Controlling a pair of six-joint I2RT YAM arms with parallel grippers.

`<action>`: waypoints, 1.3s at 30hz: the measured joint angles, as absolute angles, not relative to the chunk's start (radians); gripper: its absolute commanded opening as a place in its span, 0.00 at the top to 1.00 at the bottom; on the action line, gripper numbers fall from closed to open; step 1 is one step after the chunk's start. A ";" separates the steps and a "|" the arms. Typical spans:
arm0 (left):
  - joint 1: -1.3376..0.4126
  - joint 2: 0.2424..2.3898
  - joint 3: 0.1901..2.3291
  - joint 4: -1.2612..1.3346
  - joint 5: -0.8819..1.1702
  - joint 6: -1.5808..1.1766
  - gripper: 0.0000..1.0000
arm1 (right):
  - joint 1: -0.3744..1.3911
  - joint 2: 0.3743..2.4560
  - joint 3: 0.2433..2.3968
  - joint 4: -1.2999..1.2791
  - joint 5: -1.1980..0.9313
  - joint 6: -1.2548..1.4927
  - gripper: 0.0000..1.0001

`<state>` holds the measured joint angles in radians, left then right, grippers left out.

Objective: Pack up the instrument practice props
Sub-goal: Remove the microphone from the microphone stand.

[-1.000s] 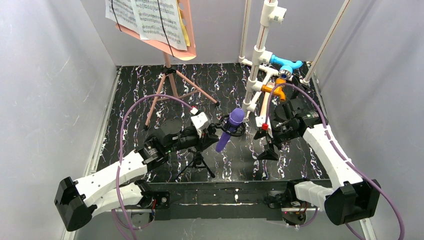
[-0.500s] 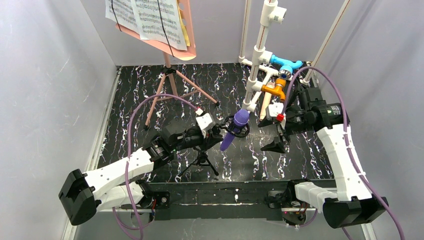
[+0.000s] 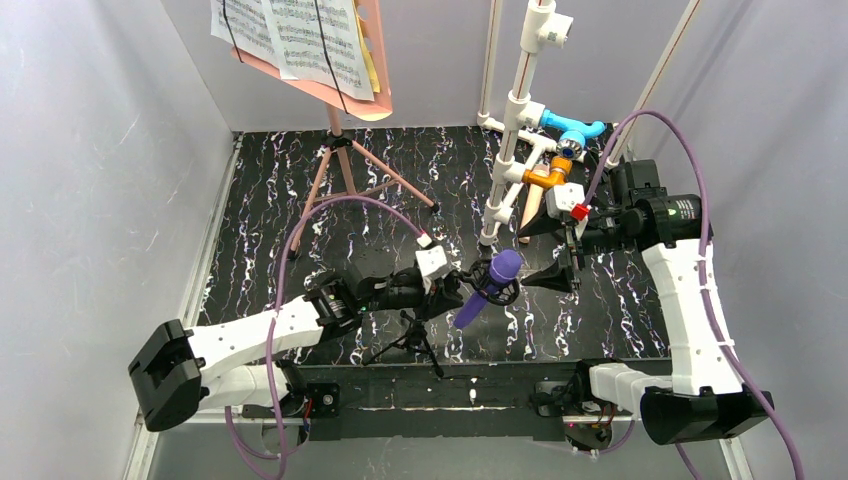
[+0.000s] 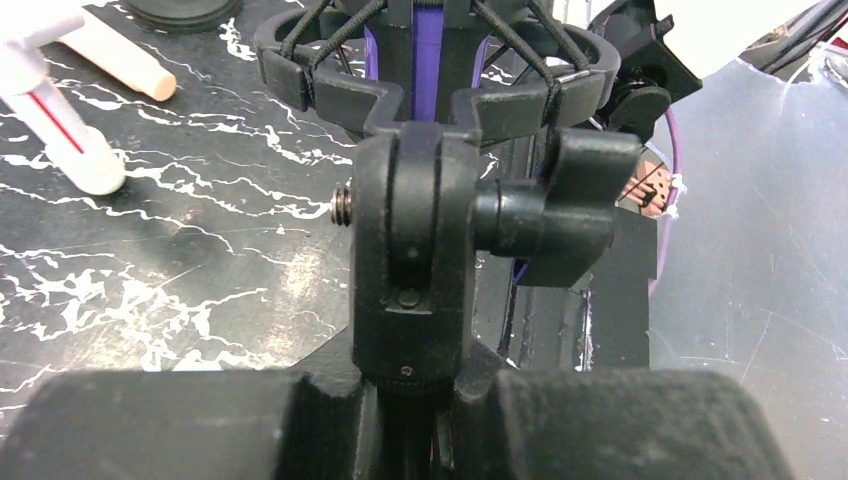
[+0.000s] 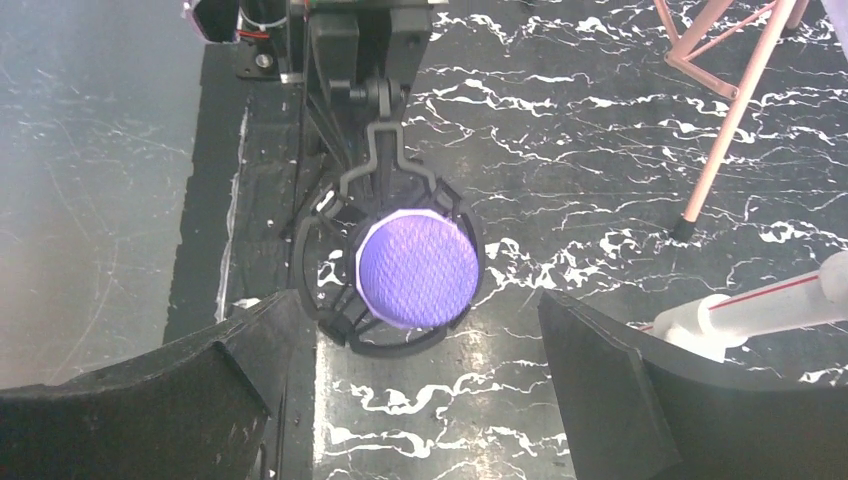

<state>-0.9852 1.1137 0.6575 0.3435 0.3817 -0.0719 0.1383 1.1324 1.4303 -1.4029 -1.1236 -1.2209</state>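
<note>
The left hand (image 4: 412, 388) pinches only the thin stem (image 4: 410, 290) under the mic (image 3: 492, 285), tilted on its tripod (image 3: 408, 340) near the front edge of the surface (image 3: 300, 200), so the top-heavy mic may swivel or slip before the spread right hand (image 3: 560, 268) grips its head.

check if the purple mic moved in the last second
Yes. The purple microphone shifted right and toward the near edge, relative to the white pipe frame's foot.

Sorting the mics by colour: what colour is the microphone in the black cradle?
Purple. The microphone shows best in the right wrist view.
</note>
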 measured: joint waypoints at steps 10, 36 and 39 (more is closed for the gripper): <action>-1.024 1.175 0.709 0.365 0.358 -0.072 1.00 | 0.138 1.111 1.304 -1.409 -1.197 -1.219 0.02; -1.057 1.201 0.734 0.394 0.342 -0.071 1.00 | 0.120 1.087 1.245 -1.287 -1.273 -1.061 0.77; -1.057 1.201 0.734 0.397 0.337 -0.070 1.00 | 0.118 1.087 1.246 -1.276 -1.277 -1.046 0.82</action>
<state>-1.0573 1.2007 0.7341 0.3965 0.3367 -0.0704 0.1177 1.0866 1.2457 -1.2758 -1.2774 -1.0462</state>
